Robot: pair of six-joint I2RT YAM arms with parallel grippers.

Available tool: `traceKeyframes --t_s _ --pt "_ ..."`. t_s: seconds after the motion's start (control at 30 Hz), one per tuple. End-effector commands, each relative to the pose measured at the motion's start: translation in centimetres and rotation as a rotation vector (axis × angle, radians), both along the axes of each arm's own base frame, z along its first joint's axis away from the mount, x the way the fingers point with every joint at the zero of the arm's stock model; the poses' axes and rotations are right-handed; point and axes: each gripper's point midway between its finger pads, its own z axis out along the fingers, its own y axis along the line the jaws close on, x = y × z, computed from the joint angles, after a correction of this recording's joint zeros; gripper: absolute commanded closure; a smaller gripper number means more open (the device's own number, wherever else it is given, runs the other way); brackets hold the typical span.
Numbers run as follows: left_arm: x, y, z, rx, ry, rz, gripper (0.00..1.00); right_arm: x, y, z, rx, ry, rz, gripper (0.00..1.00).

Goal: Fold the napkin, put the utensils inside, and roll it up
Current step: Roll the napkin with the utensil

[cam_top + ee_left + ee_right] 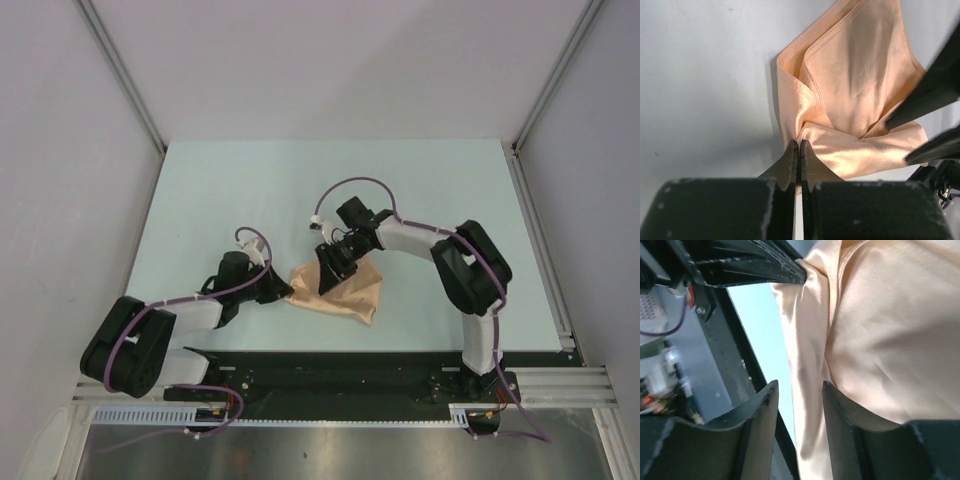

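The peach-orange napkin (345, 290) lies bunched and partly folded on the pale table, just in front of the arm bases. My left gripper (284, 294) is at its left end. In the left wrist view the left gripper (799, 145) is shut on a pinched fold of the napkin (855, 90). My right gripper (331, 264) hovers over the napkin's upper left part. In the right wrist view the right gripper (799, 387) is open, with an edge of the napkin (880, 340) running loosely through the gap. The utensils are out of view.
The black base rail (340, 365) runs along the table's near edge right below the napkin. Bare table (250, 190) stretches to the back and left. A metal frame rail (540, 250) borders the right side, and walls enclose the workspace.
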Motion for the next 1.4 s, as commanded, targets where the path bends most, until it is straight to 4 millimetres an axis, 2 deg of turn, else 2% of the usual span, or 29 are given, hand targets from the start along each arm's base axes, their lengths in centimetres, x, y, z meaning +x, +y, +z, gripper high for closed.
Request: traceKeyframes --t_s 0.0,0.03,0.07,0.13,0.17,0.23,0.27,0.5,0.77,1.37 --pt "0.8 0.5 -0.3 0.062 0.016 0.017 1.0 1.9 -0.7 4.0 -0.055 -0.276 -0.09 0.53" --pt "0.8 0.5 -0.3 0.066 0.022 0.021 1.0 1.8 -0.7 5.3 -0.04 -0.326 -0.096 0.53" --pt "1.0 0.4 -0.2 0.068 0.02 0.021 1.0 1.3 -1.1 4.5 -0.094 -0.358 -0.112 0.52" --pt "1.0 0.6 -0.3 0.076 0.03 0.025 1.0 1.3 -2.0 4.3 -0.162 -0.428 -0.142 0.5" --pt "1.1 0.5 -0.3 0.077 0.031 0.025 1.0 0.3 -2.4 4.3 -0.18 -0.443 -0.147 0.5" --pt "1.1 0.6 -0.5 0.086 0.045 0.025 1.0 0.0 -3.5 3.6 -0.24 -0.477 -0.175 0.47" --pt "1.1 0.7 -0.6 0.091 0.049 0.026 1.0 -1.0 -4.2 3.2 -0.257 -0.481 -0.178 0.46" --pt "1.2 0.8 -1.1 0.11 0.077 0.033 1.0 -3.2 -6.2 2.2 -0.3 -0.485 -0.238 0.44" --pt "1.2 0.7 -1.1 0.107 0.085 0.036 1.0 -4.7 -7.1 0.7 -0.317 -0.436 -0.244 0.46" --pt "1.4 0.8 -1.2 0.119 0.091 0.036 1.0 -6.1 -9.0 -3.8 -0.434 -0.329 -0.223 0.45"
